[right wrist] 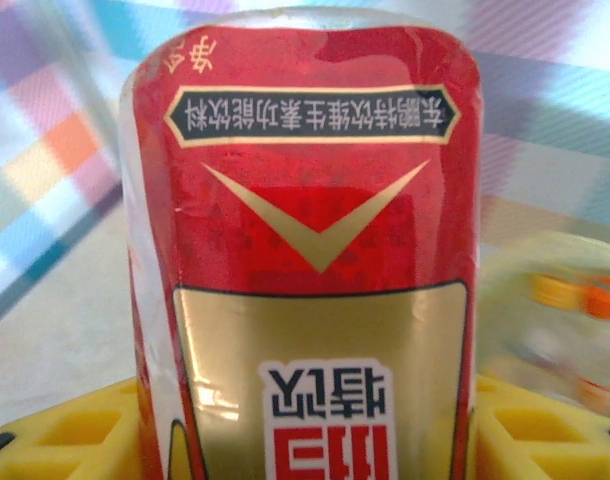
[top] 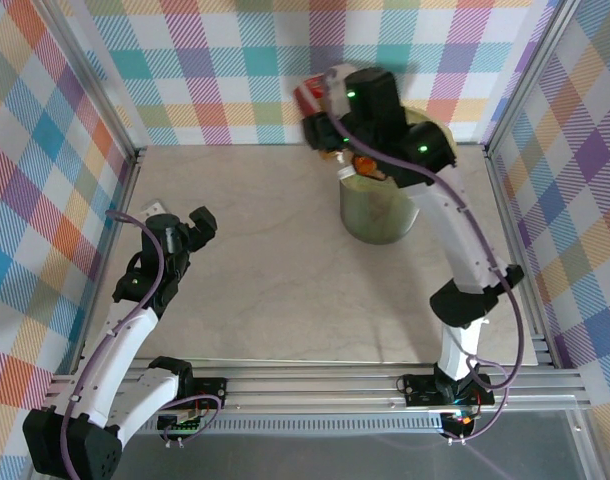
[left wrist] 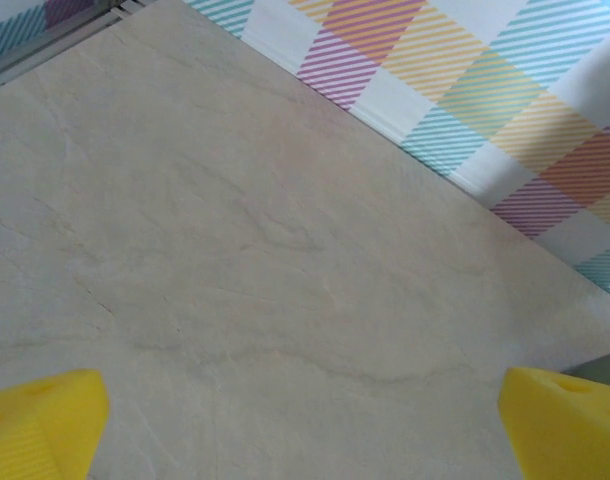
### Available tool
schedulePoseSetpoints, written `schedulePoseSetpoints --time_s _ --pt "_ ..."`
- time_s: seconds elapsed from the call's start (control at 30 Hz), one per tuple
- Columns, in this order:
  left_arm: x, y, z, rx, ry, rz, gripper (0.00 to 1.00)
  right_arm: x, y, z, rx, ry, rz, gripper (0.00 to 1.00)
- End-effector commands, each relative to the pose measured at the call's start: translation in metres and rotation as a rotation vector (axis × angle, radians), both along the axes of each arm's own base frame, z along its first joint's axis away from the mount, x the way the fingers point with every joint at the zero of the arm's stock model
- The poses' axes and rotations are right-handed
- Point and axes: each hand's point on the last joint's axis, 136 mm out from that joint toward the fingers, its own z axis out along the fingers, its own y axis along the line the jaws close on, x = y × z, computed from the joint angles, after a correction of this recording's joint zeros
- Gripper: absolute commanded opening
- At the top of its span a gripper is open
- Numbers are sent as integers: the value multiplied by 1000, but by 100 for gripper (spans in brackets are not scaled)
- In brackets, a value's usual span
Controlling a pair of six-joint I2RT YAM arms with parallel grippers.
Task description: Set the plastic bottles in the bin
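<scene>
Right pincer (top: 320, 125) pinching red-labelled plastic bottle (right wrist: 305, 230), bin (top: 377, 215) just below it, left pincer (left wrist: 305, 420) spread wide above tabletop (left wrist: 235, 250)

The pale beige, stone-look table (top: 275, 260) (faintly veined) carries a large round translucent yellow-green plastic bin (top: 377, 215) near its far right corner.

right end effector (top: 317, 115) grips a red-labelled bottle (top: 307, 96) near the bin (top: 377, 218) (left end effector (top: 201, 222) gaping)
</scene>
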Motion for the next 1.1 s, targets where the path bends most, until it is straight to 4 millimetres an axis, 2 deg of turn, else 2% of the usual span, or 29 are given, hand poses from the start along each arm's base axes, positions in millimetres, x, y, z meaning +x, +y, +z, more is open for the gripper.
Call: schedulePoseSetpoints --time_s 0.0,0.1,0.2,0.3,0.57,0.7,0.9,1.07 --pt "5 -2 8 0 -38 -27 100 18 -56 -11 42 59 -194 46" --pt "7 -5 11 2 -51 -52 100 29 -96 -16 86 89 -302 46" --pt "9 -7 13 4 -61 -64 100 39 -125 -27 111 124 -384 46" --pt "10 -9 14 10 -68 -78 100 49 -142 -44 141 182 -432 46" --pt "10 -10 16 46 -81 -99 100 82 -144 -84 131 278 -476 47" --pt "9 -9 16 47 -93 -95 100 97 -146 -97 105 305 -512 47" --pt "10 -10 12 42 -89 -99 100 110 -156 -112 52 310 -573 50" --pt "11 -11 13 40 -92 -103 100 111 -157 -125 27 340 -586 55"
